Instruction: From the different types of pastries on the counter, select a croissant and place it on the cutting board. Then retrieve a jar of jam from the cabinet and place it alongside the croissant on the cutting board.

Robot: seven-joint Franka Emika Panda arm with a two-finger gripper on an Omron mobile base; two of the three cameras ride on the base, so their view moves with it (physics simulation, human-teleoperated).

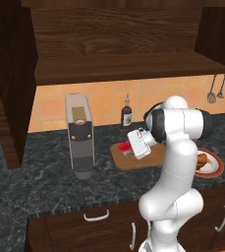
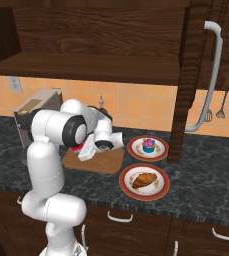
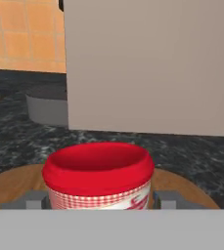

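Observation:
The red jar of jam [image 3: 98, 168] stands between my fingertips, over the left part of the cutting board [image 1: 133, 162]. My gripper [image 3: 101, 200] is shut on it, a grey pad [image 3: 35, 200] pressed to each side. From the left base view the jar [image 1: 125, 146] shows just left of the gripper [image 1: 129, 150]. The croissant [image 2: 145, 180] lies on a red-rimmed plate [image 2: 126, 182] on the counter [image 1: 35, 182], right of the board [image 2: 103, 162]. A pink and blue cupcake [image 2: 148, 145] sits on the plate behind it. The cabinet [image 1: 109, 49] hangs above.
A grey coffee machine [image 1: 79, 133] stands just left of the board and looms close ahead in the hand view [image 3: 147, 63]. A dark bottle [image 1: 126, 115] stands by the tiled wall. An open cabinet door with a white handle [image 2: 211, 75] hangs at the right, near kitchen utensils [image 1: 212, 91].

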